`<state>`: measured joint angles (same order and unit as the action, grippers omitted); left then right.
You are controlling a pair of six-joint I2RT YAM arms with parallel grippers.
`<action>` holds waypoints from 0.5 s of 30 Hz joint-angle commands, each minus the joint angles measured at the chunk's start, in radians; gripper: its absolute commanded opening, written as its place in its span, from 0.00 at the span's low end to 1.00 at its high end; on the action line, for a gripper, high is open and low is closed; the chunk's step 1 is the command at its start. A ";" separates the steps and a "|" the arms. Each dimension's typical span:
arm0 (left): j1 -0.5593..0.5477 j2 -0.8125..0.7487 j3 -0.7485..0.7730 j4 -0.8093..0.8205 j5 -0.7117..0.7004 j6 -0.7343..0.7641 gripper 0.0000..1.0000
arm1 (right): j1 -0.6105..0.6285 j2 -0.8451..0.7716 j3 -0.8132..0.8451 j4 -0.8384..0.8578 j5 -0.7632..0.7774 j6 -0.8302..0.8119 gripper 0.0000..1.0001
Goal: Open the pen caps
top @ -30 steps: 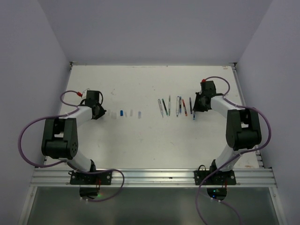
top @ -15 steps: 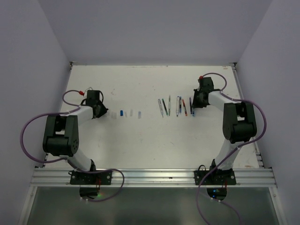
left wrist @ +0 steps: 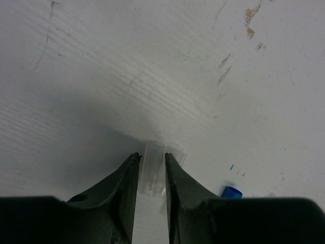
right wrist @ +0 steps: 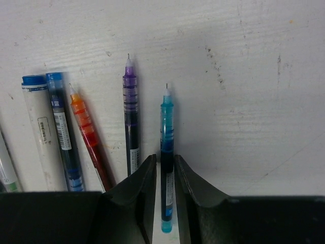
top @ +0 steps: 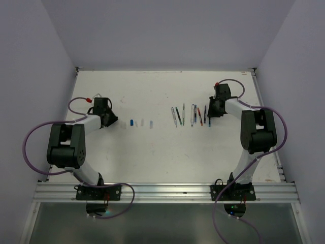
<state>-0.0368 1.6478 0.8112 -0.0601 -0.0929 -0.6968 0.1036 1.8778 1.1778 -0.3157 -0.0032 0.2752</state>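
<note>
In the left wrist view my left gripper (left wrist: 151, 156) stands open by a narrow gap, low over the table, with a clear pen cap (left wrist: 152, 175) lying between its fingers. A second clear cap (left wrist: 176, 152) peeks past the right finger, and a blue cap (left wrist: 231, 191) lies further right. My right gripper (right wrist: 165, 158) is also narrowly open, straddling a teal pen (right wrist: 166, 122) that lies uncapped on the table, tip pointing away. Left of it lie a purple pen (right wrist: 131, 112), a red-orange pen (right wrist: 89, 134) and a blue pen (right wrist: 63, 137).
From above, the caps (top: 132, 123) sit in a short row right of the left gripper (top: 112, 121), and the pens (top: 192, 116) lie side by side left of the right gripper (top: 210, 114). The white table (top: 162, 152) has walls on three sides.
Both grippers have parted their jaws slightly; a second ago they were shut. The right arm has swung a little toward the far side, and the left arm has shifted slightly.
</note>
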 commanded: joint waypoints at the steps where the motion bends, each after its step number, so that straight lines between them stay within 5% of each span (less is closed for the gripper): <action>1: 0.015 0.015 -0.023 -0.006 0.007 -0.004 0.31 | -0.004 0.020 0.025 0.026 0.008 -0.011 0.25; 15: 0.025 -0.055 -0.035 -0.037 -0.007 -0.018 0.46 | -0.004 -0.014 0.025 0.020 0.006 -0.014 0.36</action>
<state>-0.0242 1.6276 0.7979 -0.0513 -0.0822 -0.7139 0.1036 1.8786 1.1797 -0.3092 -0.0032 0.2752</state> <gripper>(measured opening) 0.453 0.349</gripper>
